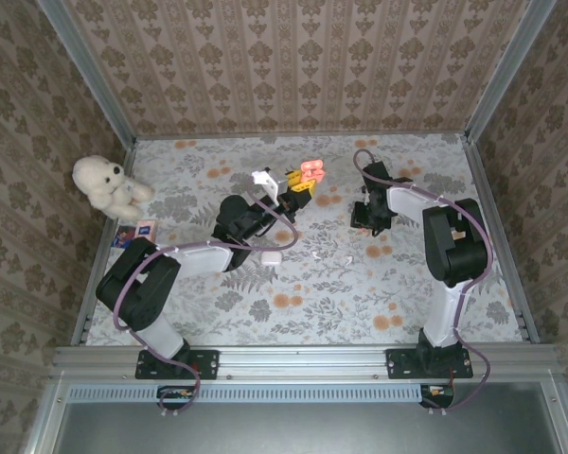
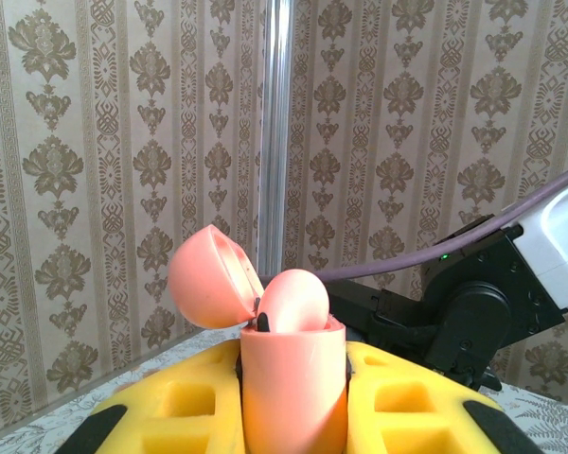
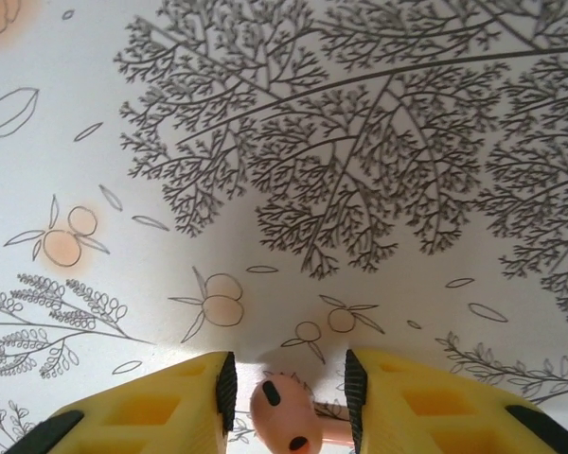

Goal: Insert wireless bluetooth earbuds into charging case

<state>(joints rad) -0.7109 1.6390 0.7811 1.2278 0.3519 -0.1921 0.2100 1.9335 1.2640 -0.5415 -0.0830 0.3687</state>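
My left gripper is raised over the far middle of the table and is shut on an orange-pink charging case. The case's lid is hinged open, and one orange-pink earbud sits in the case. My right gripper points down at the cloth, right of the case. Its yellow fingers stand apart on either side of a second orange-pink earbud. That earbud lies on the table with a gap on both sides. From above, the right gripper covers this earbud.
A white rounded case lies on the floral cloth near the left forearm. Two tiny white bits lie to its right. A white teddy bear and a small card sit at the left edge. Metal rails frame the table.
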